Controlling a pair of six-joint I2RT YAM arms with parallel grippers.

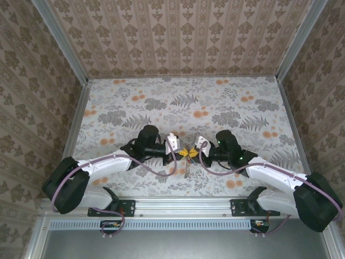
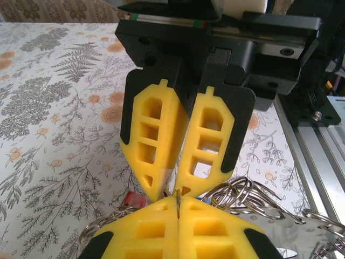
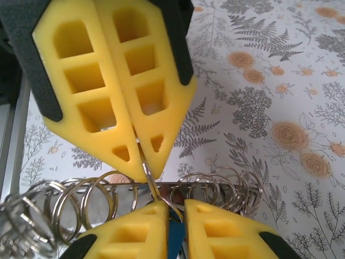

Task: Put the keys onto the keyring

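The two arms meet nose to nose over the near middle of the floral-patterned counter [image 1: 215, 102]. The left gripper [image 2: 178, 203] has its yellow foam fingers [image 2: 145, 232] pressed flat together. A thin silver wire keyring [image 3: 146, 174] is pinched in the seam between them. In the right wrist view that wire loop runs out from their tips down toward the right gripper [image 3: 175, 206].

The right gripper's yellow fingers [image 3: 226, 234] stand a narrow slot apart, opening, with the blue plastic head of a small key showing through the slot. Their tips sit just beside the left gripper's tips.

Below the grippers sits a bunch of silver split rings [image 3: 215, 189], lined up side by side along a metallic strip. In the top view the bunch shows just below the meeting fingertips. A red plastic key head [image 2: 131, 200] peeks out at the left of the bunch, beside the left fingers. Whether the blue key's blade touches the wire, I cannot tell.
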